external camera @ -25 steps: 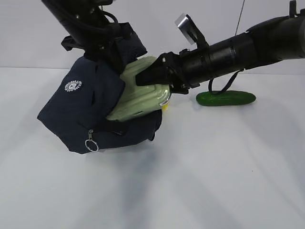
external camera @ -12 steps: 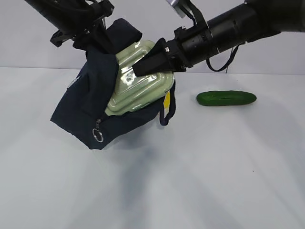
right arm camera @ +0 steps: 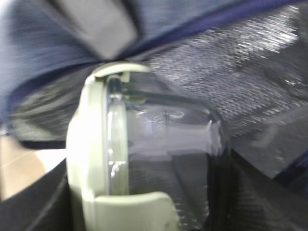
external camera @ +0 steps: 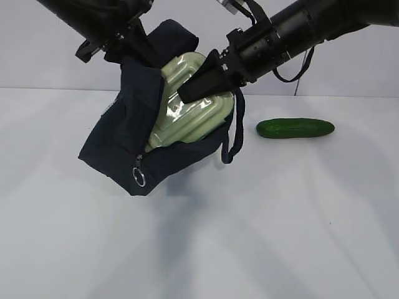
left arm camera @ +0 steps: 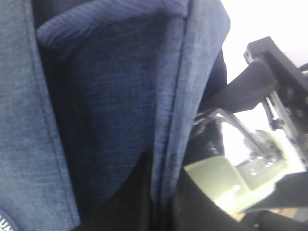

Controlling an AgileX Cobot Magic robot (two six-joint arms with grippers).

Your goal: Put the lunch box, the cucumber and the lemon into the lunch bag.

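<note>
The navy lunch bag point(external camera: 118, 137) hangs tilted with its mouth facing right. My left gripper point(external camera: 128, 37) is shut on its upper fabric edge point(left arm camera: 168, 120). My right gripper point(external camera: 201, 87) is shut on the lunch box point(external camera: 187, 121), which has a sage-green lid and sits partly inside the bag's mouth. In the right wrist view the box point(right arm camera: 96, 159) stands against the silver foil lining point(right arm camera: 231, 72). In the left wrist view the box's lid point(left arm camera: 226, 185) shows beside the fabric. The cucumber point(external camera: 295, 128) lies on the table to the right. The lemon is hidden.
The bag's zipper ring point(external camera: 138, 178) dangles at its lower front corner. A loop handle point(external camera: 235, 134) hangs down at the bag's right side. The white table point(external camera: 280, 224) stretches in front, and a pale wall stands behind.
Both arms have risen, lifting and tilting the bag with the lunch box in its mouth. The yellow spot seen behind the bag is now hidden. The loop handle has dropped free.
</note>
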